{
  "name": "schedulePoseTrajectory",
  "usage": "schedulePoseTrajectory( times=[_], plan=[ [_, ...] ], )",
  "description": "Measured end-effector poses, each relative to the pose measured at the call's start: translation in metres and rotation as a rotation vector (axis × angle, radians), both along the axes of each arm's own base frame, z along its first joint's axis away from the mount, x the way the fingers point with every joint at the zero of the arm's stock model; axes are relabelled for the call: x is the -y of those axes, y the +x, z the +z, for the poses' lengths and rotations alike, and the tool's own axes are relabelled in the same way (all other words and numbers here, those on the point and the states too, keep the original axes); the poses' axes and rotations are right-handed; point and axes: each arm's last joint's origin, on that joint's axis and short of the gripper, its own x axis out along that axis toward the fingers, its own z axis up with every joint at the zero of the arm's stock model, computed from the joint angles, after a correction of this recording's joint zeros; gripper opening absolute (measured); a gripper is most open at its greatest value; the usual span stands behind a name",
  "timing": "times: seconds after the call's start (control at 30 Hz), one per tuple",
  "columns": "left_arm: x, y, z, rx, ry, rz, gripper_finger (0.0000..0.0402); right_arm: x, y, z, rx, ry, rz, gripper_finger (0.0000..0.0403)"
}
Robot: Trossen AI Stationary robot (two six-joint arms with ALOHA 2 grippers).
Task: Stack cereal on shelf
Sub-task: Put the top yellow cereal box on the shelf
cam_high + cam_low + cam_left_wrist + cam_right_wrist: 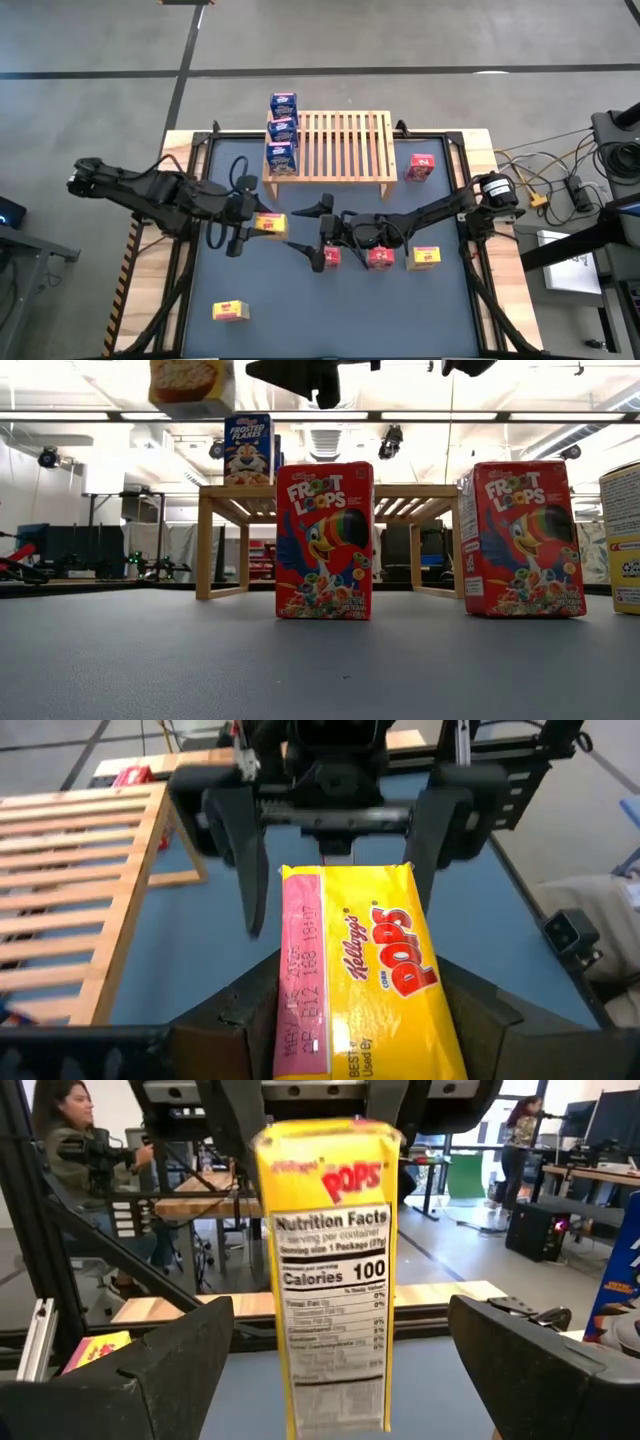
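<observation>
Left end effector point(262, 224) was seen pinching a yellow Corn Pops box point(270, 224), held off the tabletop point(300, 310), at about 7 o'clock of the shelf point(345, 145). In the left wrist view the yellow Corn Pops box point(360, 980) was clamped between the fingers point(225, 1030), long side pointing at the other arm. Right end effector point(312, 232) was spread wide, fingers point(312, 206) either side of the held box's far end and, as far as could be told, not touching it. The same was shown in the right wrist view: box end-on between the parted fingers point(150, 1370).

Three blue boxes point(282, 131) were stacked in a row along the shelf's 9 o'clock edge. One red box point(421, 167) stood on the tabletop at 3 o'clock of the shelf. Two red boxes point(380, 258) stood upright at 6 o'clock, under the right arm, with a yellow box point(424, 258) just beside them. Another yellow box point(231, 312) lay well apart at 7 o'clock.
</observation>
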Motion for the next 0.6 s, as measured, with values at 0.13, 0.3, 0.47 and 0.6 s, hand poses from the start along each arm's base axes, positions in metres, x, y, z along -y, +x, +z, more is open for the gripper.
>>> schedulePoseTrajectory(
  times=[0.13, 0.3, 0.47, 0.6],
  plan=[
    [0.002, 0.009, -0.001, -0.009, 0.019, -0.011, 0.0174, 0.000, 0.000, 0.000, -0.001, -0.002, 0.002, 0.0359],
    [0.005, 0.016, 0.000, -0.005, 0.019, -0.017, 0.0174, 0.000, 0.000, 0.000, -0.002, -0.007, 0.002, 0.0359],
    [0.009, 0.020, 0.001, 0.000, 0.005, -0.052, 0.0174, 0.000, 0.000, 0.000, -0.004, -0.016, 0.002, 0.0359],
    [0.011, 0.023, 0.002, 0.003, 0.010, -0.063, 0.0174, 0.000, 0.000, -0.001, -0.012, -0.021, 0.002, 0.0351]
  ],
)
